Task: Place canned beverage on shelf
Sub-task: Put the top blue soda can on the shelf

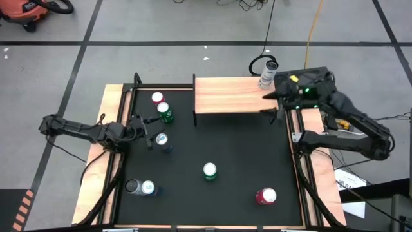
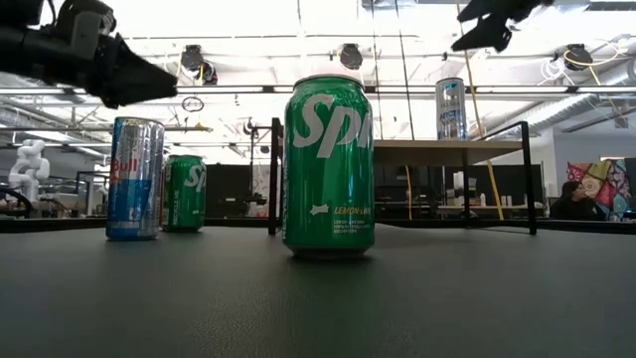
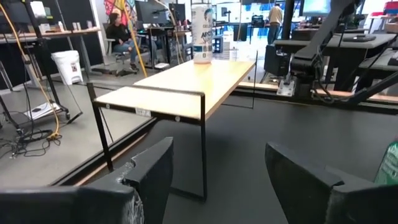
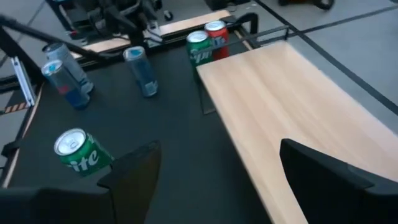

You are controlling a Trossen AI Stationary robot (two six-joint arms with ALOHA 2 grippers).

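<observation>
cans lie scattered over the black counter (image 1: 244, 154), while one white can (image 1: 268, 73) already stands upright on the shelf (image 1: 228, 95) at its far right corner. measured from that shelf: a red can (image 1: 158, 98) and a green can (image 1: 165, 113) stand just off its left end, a blue can (image 1: 162, 140) a little nearer the front, a green sprite can (image 1: 210, 171) well in front of its middle, a red can (image 1: 266, 196) farther front and right, and two more (image 1: 140, 187) at the front left. each can is likely rigid but thin-walled, smooth and slippery, light if empty and fairly heavy if full; i would grip it around the mid-body, squeezing gently so it does not dent or tip. the right end effector (image 1: 275, 103) hovers above the shelf's right end, fingers spread and empty, just beside the white can. the left end effector (image 1: 147, 129) hangs open off the shelf's left, near the blue can and green can, gripping nothing.
</observation>
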